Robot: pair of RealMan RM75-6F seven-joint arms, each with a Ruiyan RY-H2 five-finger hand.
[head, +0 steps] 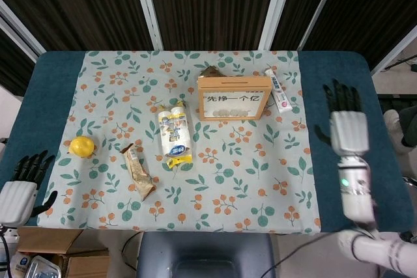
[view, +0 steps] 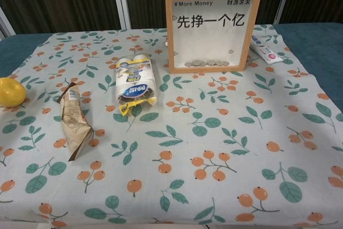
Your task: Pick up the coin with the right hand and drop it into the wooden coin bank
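1. Coins (view: pixel 206 63) lie in a heap along the bottom of the wooden coin bank (head: pixel 232 97), behind its clear front; I cannot pick out one from the rest.
2. My right hand (head: pixel 346 125) hovers over the bare blue table (head: pixel 339 69), fingers spread and pointing away from me, holding nothing.
3. That coin bank stands upright well to the left of my right hand and a little farther out, on the floral cloth (head: pixel 215 180).
4. A toothpaste tube (head: pixel 277 90) lies between my right hand and the bank, just beside the bank's right edge.
5. My left hand (head: pixel 19 190) sits far off across the table from my right, at the near left corner, dark fingers apart and holding nothing.
6. A lemon (head: pixel 82 146) rests just ahead of my left hand and slightly to its right.
7. A crumpled snack wrapper (head: pixel 139 173) lies to the right of the lemon, and a pack of white rolls (head: pixel 174 133) lies beyond the wrapper, between it and the bank.
8. Only the head view shows my hands; the chest view shows neither.
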